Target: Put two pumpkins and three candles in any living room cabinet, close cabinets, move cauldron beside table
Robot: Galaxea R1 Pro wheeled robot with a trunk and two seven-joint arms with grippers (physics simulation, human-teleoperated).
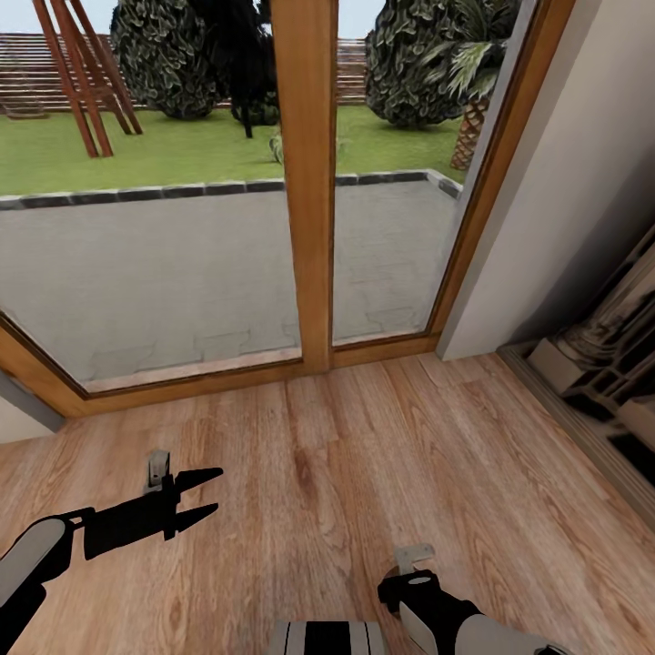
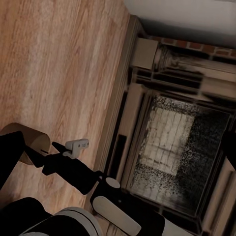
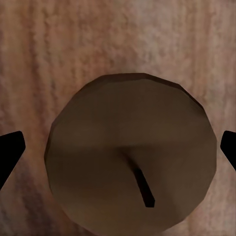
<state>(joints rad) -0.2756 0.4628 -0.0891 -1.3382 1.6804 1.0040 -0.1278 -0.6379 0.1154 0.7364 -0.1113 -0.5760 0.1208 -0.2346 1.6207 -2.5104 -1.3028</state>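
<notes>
One candle [image 3: 130,157] stands on the plank floor [image 1: 382,455] between my right gripper's [image 3: 118,147] wide-spread fingers, untouched. My left gripper [image 1: 202,496] hangs open, empty, near the glass garden doors [image 1: 305,182].

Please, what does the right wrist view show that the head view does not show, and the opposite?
Right wrist view: a beige candle seen from above, wick visible, between the open right gripper's black fingertips, not touching them. Head view: the glass garden doors with wooden frame, the patio and lawn outside, the open left gripper, part of the fireplace. Both: the light wood-plank floor.
</notes>
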